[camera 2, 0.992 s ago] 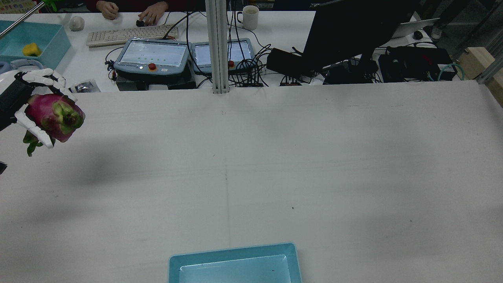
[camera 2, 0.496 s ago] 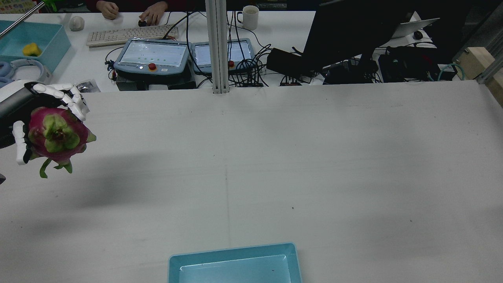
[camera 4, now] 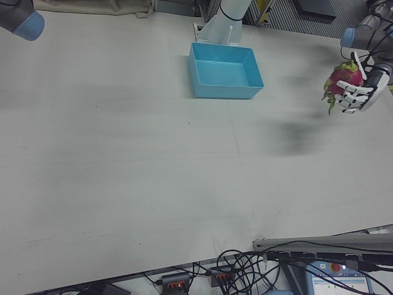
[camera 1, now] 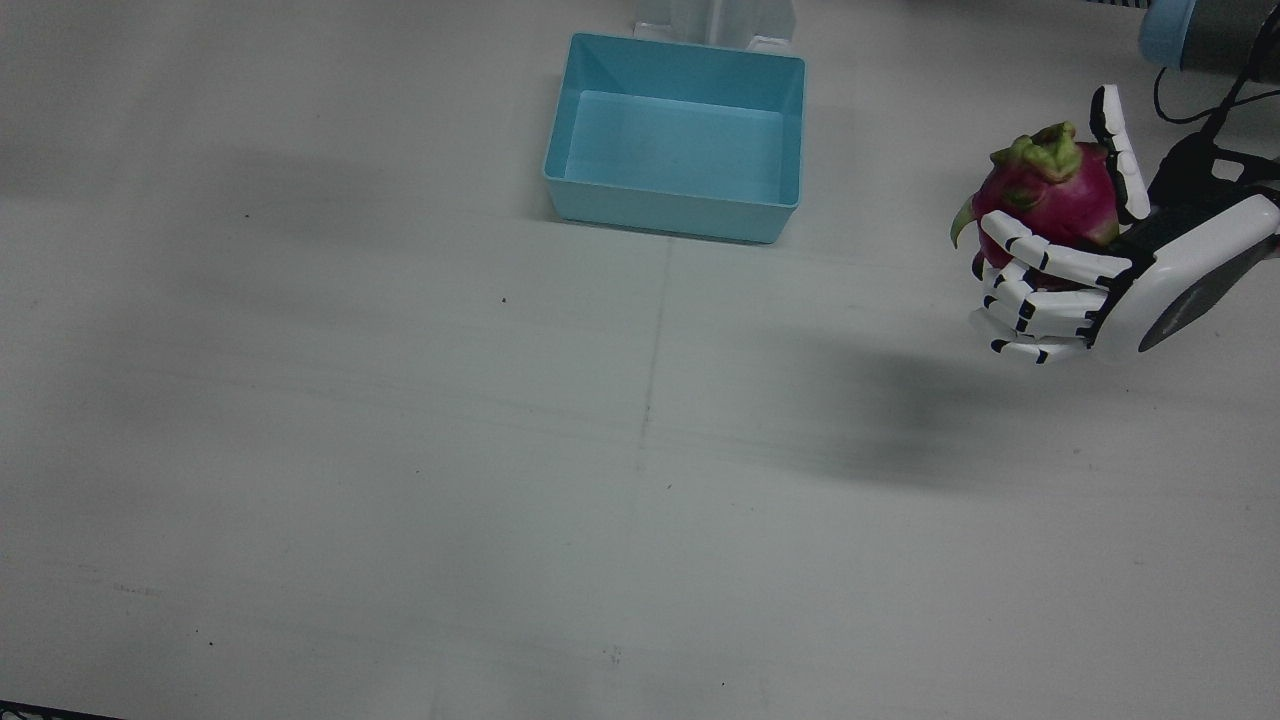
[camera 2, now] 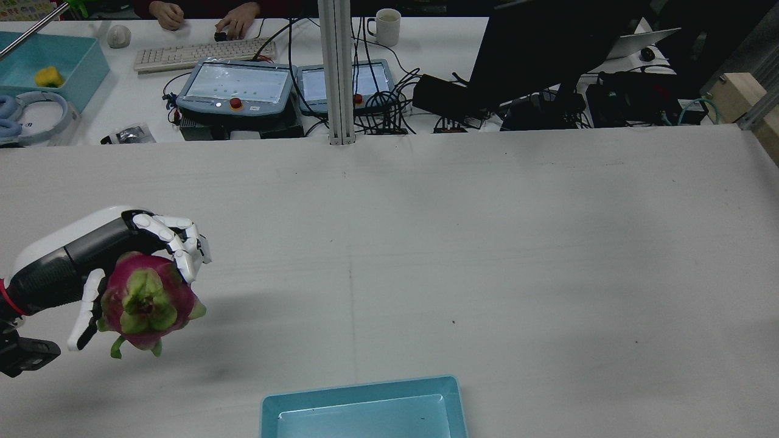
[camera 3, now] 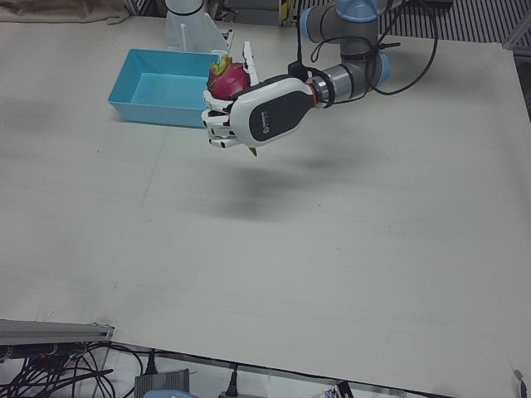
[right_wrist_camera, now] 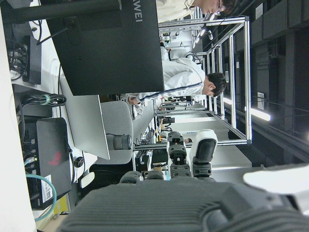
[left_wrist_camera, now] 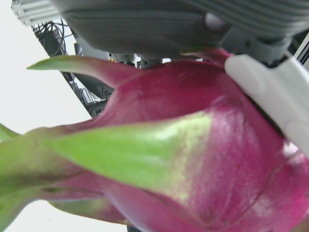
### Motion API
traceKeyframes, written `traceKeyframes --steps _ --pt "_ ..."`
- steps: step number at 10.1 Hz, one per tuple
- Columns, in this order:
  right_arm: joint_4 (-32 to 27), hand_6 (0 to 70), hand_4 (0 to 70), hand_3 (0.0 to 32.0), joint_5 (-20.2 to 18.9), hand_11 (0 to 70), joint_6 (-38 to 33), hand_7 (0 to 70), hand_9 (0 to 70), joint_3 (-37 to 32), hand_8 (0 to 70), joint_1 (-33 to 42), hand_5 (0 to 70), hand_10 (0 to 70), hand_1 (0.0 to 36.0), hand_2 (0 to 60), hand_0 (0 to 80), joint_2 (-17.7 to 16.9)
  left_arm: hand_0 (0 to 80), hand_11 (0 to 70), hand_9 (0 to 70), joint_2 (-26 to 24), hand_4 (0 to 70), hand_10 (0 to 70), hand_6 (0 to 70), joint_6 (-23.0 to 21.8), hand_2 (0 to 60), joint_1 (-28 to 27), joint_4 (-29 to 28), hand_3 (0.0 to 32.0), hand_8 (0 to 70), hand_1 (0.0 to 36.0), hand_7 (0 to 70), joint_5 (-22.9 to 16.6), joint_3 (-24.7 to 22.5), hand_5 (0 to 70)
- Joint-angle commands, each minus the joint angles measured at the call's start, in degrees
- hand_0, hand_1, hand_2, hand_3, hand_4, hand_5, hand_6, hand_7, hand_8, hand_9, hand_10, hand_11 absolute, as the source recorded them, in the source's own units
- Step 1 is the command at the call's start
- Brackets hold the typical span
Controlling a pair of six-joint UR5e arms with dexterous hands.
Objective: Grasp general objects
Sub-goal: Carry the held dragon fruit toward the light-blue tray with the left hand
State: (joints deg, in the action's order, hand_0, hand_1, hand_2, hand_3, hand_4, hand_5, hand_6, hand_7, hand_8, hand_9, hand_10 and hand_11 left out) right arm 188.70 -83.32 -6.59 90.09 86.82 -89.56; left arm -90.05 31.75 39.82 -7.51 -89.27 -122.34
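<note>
The left hand [camera 2: 109, 267] wraps its fingers [camera 1: 1040, 262] around a dragon fruit [camera 2: 146, 301], holding it clear above the white table [camera 2: 487, 255]; the blue bin [camera 1: 678, 135] sits well apart. The right hand's [right_wrist_camera: 193, 193] fingers show only partly in its own view, but it is open and empty.

left hand [camera 2: 91, 261] aloft, fingers [camera 1: 1040, 260] curled

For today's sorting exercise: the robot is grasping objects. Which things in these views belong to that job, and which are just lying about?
Part of the job:
- left hand, white and black, closed on the fruit
- pink-red dragon fruit with green scales, held above the table
- light blue plastic tray, empty

Lying about:
- beige keyboard
- white mug
- blue headphones
- black monitor
</note>
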Motion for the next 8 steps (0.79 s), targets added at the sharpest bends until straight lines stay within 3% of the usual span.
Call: traceKeyframes --steps 1,3,8 --pt "0.0 0.0 0.0 0.0 0.0 0.0 0.0 0.0 0.0 0.0 0.0 -0.1 0.0 0.0 0.0 0.0 0.0 0.0 73.2 47.1 53.5 0.2 70.0 34.3 45.8 1.6 0.0 -13.3 0.0 0.0 48.9 0.0 70.0 4.4 -0.5 70.0" --pt "0.0 0.0 0.0 0.0 0.0 0.0 0.0 0.0 0.0 0.0 0.0 -0.1 0.0 0.0 0.0 0.0 0.0 0.0 74.2 47.3 53.7 0.2 70.0 34.4 47.3 3.4 0.0 -18.6 -0.1 0.0 49.2 0.0 70.0 7.7 -0.5 70.0" --pt "0.0 0.0 0.0 0.0 0.0 0.0 0.0 0.0 0.0 0.1 0.0 0.0 0.0 0.0 0.0 0.0 0.0 0.0 75.1 45.4 51.3 0.2 70.0 32.9 46.9 5.0 0.0 -24.0 -0.1 0.0 47.8 0.0 70.0 9.3 -0.6 70.0"
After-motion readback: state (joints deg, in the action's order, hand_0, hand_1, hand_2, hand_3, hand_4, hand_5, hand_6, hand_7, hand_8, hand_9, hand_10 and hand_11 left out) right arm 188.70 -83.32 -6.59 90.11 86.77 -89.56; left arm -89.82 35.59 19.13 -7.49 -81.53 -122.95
